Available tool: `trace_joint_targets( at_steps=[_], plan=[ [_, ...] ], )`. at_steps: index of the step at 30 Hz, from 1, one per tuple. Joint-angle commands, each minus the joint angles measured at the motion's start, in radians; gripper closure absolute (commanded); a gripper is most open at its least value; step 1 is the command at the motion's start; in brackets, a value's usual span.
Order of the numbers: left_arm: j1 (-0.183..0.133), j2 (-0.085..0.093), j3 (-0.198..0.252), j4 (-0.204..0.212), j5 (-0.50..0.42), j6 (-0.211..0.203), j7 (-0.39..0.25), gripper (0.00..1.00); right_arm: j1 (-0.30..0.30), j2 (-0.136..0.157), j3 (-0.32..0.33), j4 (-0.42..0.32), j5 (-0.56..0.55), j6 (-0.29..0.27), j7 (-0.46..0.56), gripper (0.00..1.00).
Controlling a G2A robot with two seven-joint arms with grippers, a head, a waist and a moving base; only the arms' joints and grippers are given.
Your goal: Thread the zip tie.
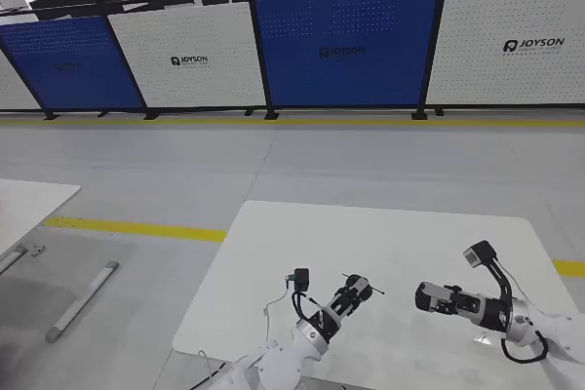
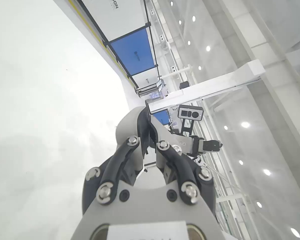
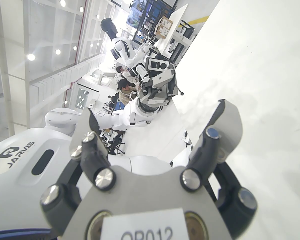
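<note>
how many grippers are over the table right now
2. The left gripper is above the middle of the table, shut on what looks like the zip tie. The right gripper is beside it, toward the table's right side, open and empty.

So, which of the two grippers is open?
The right gripper: its fingers stand wide apart, empty. The left gripper is shut on a thin zip tie.

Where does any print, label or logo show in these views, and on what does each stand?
Logo and wordmark, large and clear: white partition panels behind the table.
Same mark, dark and faint: blue partition panel.
Letters and digits, cut by the frame edge: right wrist sticker, behind the right gripper.
Print almost wholly cut off, unreadable: left wrist sticker, behind the left gripper.
</note>
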Motion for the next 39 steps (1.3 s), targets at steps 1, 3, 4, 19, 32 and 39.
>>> trace_joint_targets(
  at_steps=[1, 3, 4, 19, 32, 39],
  plan=[
    [0.028, 0.005, -0.011, -0.022, 0.015, -0.046, -0.006, 1.0, 0.0, 0.0, 0.0, 0.0, 0.0, 0.0, 0.0, 0.0],
    [0.062, 0.011, -0.023, -0.049, 0.032, -0.069, -0.006, 1.0, 0.0, 0.0, 0.0, 0.0, 0.0, 0.0, 0.0, 0.0],
    [0.076, 0.012, -0.028, -0.059, 0.033, -0.073, -0.003, 1.0, 0.0, 0.0, 0.0, 0.0, 0.0, 0.0, 0.0, 0.0],
    [0.076, 0.012, -0.028, -0.059, 0.033, -0.073, -0.003, 1.0, 0.0, 0.0, 0.0, 0.0, 0.0, 0.0, 0.0, 0.0],
    [0.076, 0.012, -0.028, -0.059, 0.033, -0.073, -0.003, 1.0, 0.106, 0.043, 0.085, -0.112, -0.368, 0.178, 0.263, 0.0],
    [0.076, 0.012, -0.028, -0.059, 0.033, -0.073, -0.003, 1.0, 0.125, 0.046, 0.088, -0.105, -0.406, 0.198, 0.275, 0.0]
  ],
)
